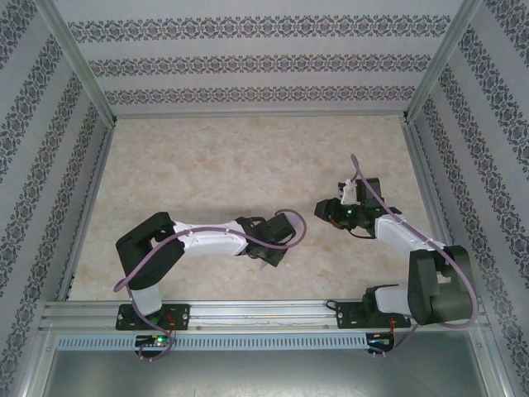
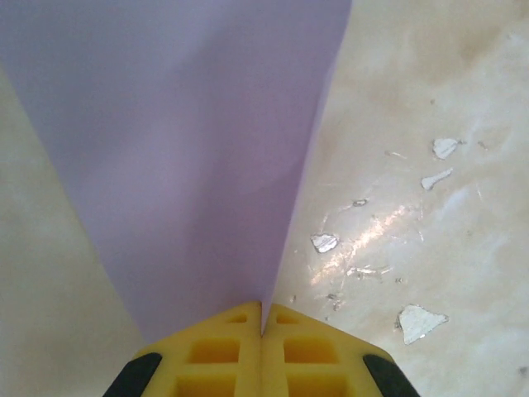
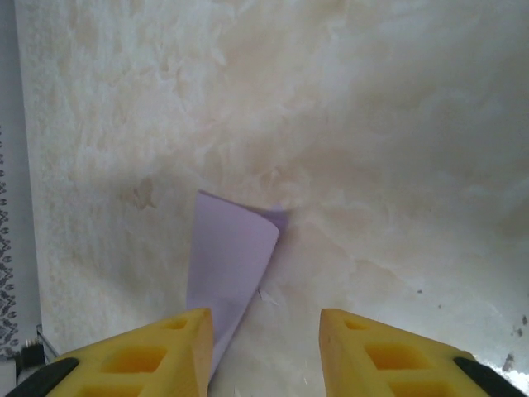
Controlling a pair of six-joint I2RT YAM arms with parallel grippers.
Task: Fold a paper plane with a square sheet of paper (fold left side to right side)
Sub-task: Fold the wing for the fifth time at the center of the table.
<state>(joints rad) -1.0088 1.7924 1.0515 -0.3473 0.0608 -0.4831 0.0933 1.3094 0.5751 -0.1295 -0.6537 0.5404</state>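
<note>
Marbled tabletop (image 2: 463,74) bears silvery chips (image 2: 417,321); left pincer (image 2: 263,318) clamps lilac sheet (image 2: 190,149) (right pincer (image 3: 264,321) parted nearby).

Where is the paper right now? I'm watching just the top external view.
Observer: In the left wrist view, the left gripper is shut on the square sheet of paper, which fans out ahead of it.
Operator: And the right gripper?
Observer: Open. The right wrist view has its yellow fingers apart, with nothing clamped between them.
Operator: Any paper near it?
Observer: Yes. A curled-over lilac edge lies on the table and runs down beside the finger on that view's left.
</note>
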